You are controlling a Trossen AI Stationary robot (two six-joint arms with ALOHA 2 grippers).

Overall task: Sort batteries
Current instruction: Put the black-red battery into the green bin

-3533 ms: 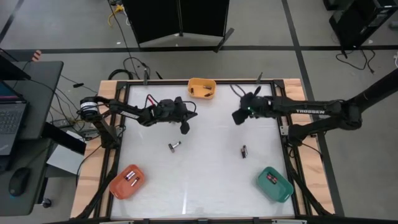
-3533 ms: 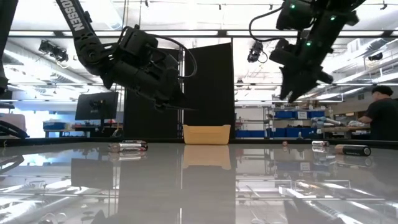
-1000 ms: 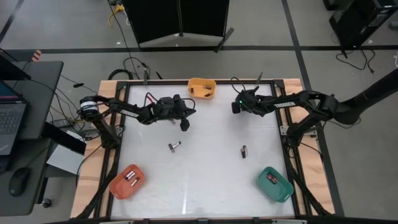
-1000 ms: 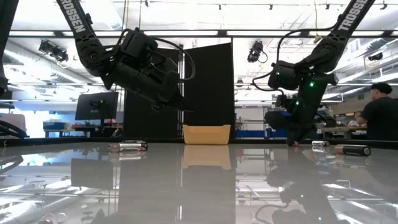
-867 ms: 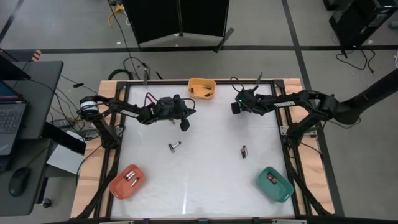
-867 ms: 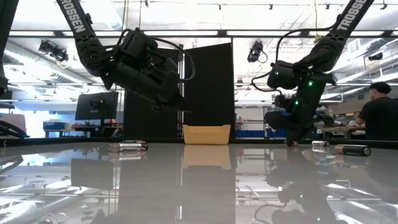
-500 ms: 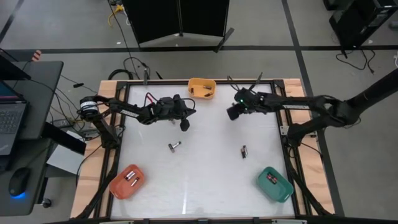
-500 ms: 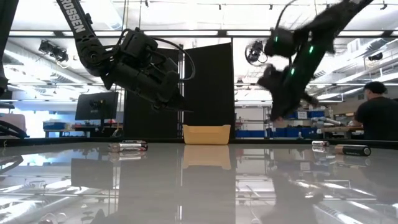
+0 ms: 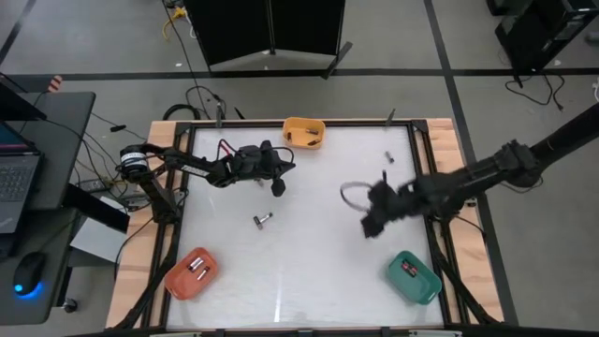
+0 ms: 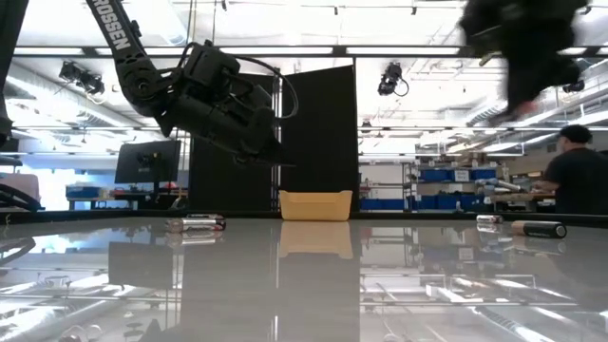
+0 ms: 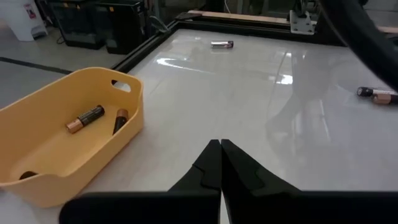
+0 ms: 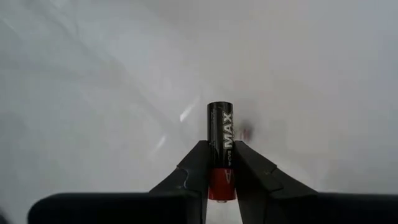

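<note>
Over the glossy white desk (image 9: 309,271), the right gripper (image 9: 372,223) has swung from the far edge toward the middle, clamped on a black-and-red battery (image 12: 221,152), a smooth small cylinder, likely bound for the green bin (image 9: 414,276). Loose batteries (image 9: 263,220) remain on the desk, one (image 9: 387,156) near the far edge, so sorting is unfinished. The left gripper (image 11: 220,163) hangs closed and empty beside the yellow plastic bin (image 11: 37,112), which holds copper-tipped cells (image 11: 85,117).

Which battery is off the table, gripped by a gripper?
The black-and-red battery clamped in the right gripper; every other battery lies loose on the table or in a bin.
</note>
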